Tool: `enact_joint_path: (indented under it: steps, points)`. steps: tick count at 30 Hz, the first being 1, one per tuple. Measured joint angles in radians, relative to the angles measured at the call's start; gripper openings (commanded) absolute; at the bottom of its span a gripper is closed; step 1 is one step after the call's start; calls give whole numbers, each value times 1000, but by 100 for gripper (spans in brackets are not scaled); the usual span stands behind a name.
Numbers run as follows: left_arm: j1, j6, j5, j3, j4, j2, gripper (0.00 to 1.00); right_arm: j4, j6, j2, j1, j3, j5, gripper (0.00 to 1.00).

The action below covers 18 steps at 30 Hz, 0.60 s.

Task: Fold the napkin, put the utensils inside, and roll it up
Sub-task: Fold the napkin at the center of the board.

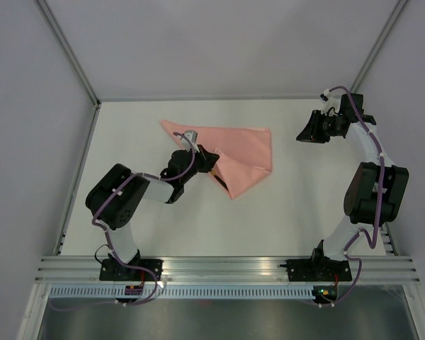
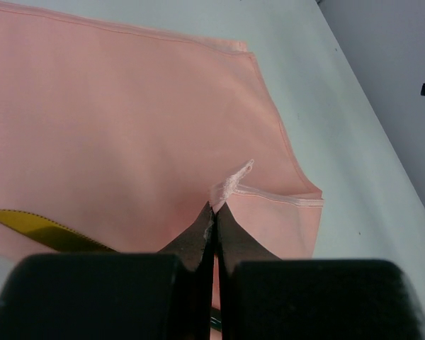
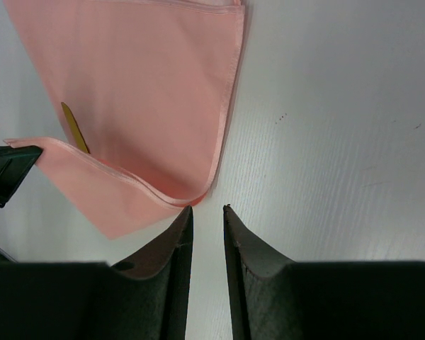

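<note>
The left gripper is pinching the matte pink napkin; the right gripper is slightly open and empty; wrist views are showing a yellow utensil.

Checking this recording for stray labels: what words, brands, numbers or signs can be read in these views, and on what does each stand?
None: no view shows readable text.
Napkin: plain pink, no print or tag.
Utensil: yellow part only, no marking seen.
Left arm's base and right arm's base: any lettering is too small to read.
</note>
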Motion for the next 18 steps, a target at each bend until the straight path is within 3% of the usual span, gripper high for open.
enact_joint_path:
  steps: [18]
  points:
    - [130,-95,136,-1,1,106,5,1,0,0,13,0,1,29]
